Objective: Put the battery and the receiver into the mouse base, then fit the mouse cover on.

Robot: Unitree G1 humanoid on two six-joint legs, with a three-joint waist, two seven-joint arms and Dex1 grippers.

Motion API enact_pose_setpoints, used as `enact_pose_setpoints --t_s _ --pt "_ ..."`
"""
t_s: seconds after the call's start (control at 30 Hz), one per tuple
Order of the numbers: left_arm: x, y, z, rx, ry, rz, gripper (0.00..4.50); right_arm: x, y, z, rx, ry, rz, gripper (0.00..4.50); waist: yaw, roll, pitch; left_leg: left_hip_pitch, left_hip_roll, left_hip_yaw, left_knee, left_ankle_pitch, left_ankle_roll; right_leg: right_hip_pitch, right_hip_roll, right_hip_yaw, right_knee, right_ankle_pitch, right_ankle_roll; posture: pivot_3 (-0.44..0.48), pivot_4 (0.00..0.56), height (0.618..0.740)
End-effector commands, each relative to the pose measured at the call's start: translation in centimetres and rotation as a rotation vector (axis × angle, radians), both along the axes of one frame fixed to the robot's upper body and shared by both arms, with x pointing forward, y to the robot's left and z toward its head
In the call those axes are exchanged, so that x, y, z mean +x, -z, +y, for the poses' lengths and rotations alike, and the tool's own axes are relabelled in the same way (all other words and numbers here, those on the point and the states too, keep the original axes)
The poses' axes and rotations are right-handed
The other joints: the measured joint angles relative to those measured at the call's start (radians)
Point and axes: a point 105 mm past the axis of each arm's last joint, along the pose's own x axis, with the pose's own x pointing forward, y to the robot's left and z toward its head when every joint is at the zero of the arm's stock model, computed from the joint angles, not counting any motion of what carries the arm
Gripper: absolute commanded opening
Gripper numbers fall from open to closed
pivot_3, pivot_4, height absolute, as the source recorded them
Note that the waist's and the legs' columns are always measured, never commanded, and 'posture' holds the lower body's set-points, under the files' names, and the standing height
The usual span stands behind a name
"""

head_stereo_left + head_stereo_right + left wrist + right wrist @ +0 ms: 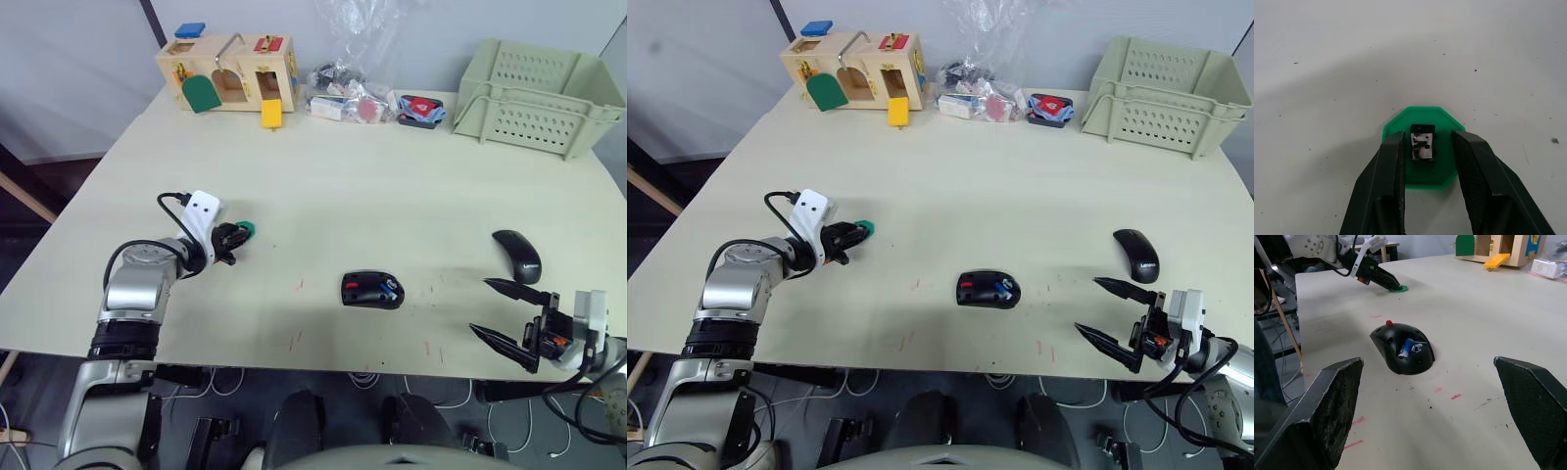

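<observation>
So right now the mouse base [372,290] sits near the middle of the surface [372,186] with the battery [1407,347] already lying in its hollow, blue end showing. The mouse cover [517,256] is lying on its own off to the right, well apart from the base and just beyond the right gripper [500,312], whose fingers are spread wide with nothing between them. Over on the left, the left gripper [1426,149] has its fingers down on either side of the receiver [1422,142], a little metal plug sitting in a green octagonal holder [1422,147]. The fingers are partly open and straddle the plug, with a visible gap on each side, so I'd say it isn't gripped yet. My guess is this is the pick-up step for the receiver. What worries me: the thing is tiny and slick-looking, so if the fingers close off-centre it could twist or pop out, or the green holder might lift with it. Even if it comes up clean, it looks easy to drop on the way across to the base, and its slot there is probably a tight fit.
</observation>
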Motion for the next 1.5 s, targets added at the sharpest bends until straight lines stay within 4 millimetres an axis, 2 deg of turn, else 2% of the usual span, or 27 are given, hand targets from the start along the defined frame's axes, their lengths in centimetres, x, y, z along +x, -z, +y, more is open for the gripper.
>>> enact_pose_setpoints --t_s 0.03,0.7,0.8,0.87,0.9,1.27,1.5 --pt "-0.2 -0.4 0.1 -0.003 -0.004 -0.015 1.60 0.0 -0.9 -0.1 -0.007 -0.002 -0.049 4.50 0.000 0.000 0.000 0.000 0.000 0.000 0.000 0.000 0.000 0.000 0.000 0.000 0.000 0.000 0.000 0.000 0.150 0.740" --pt "-0.2 0.1 0.7 -0.005 -0.027 0.007 1.60 0.0 -0.8 -0.2 -0.011 -0.004 -0.047 4.50 0.000 0.000 0.000 0.001 0.000 0.000 0.000 0.000 0.000 0.000 0.000 0.000 0.001 0.000 0.000 0.000 0.150 0.740" --pt "-0.2 0.2 0.7 -0.007 -0.033 0.009 0.92 0.0 -0.7 -0.2 -0.014 -0.005 -0.046 4.50 0.000 0.000 0.000 0.001 0.000 0.000 0.000 0.000 0.000 0.001 0.000 0.000 0.001 0.000 0.000 0.000 0.150 0.740" --pt "-0.2 0.3 0.8 -0.003 -0.036 0.009 0.19 0.0 -0.7 -0.2 -0.014 -0.005 -0.046 4.50 0.000 0.000 0.000 0.002 0.000 0.000 0.000 0.000 0.000 0.001 0.000 0.000 0.001 0.000 0.000 0.000 0.150 0.740" --pt "-0.2 0.3 0.8 -0.004 -0.036 0.010 0.08 0.0 -0.7 -0.2 -0.014 -0.006 -0.046 4.50 0.000 0.000 0.000 0.002 0.000 0.000 0.000 0.000 0.000 0.001 0.000 0.000 0.001 0.000 0.000 0.000 0.150 0.740" --pt "-0.3 0.3 0.9 -0.015 -0.047 0.012 0.08 0.1 -0.7 -0.1 -0.013 -0.016 -0.048 4.50 0.000 0.000 0.000 0.002 0.000 0.001 0.000 0.000 0.000 0.001 0.000 0.000 0.001 0.000 0.000 0.000 0.150 0.740" --pt "-0.2 -1.0 0.7 -0.054 -0.015 -0.038 0.08 0.1 -0.7 0.1 -0.006 -0.023 -0.052 4.50 0.000 0.000 0.000 0.002 0.000 0.001 0.000 0.000 0.000 0.001 0.000 0.000 0.001 0.000 0.000 0.000 0.150 0.740"
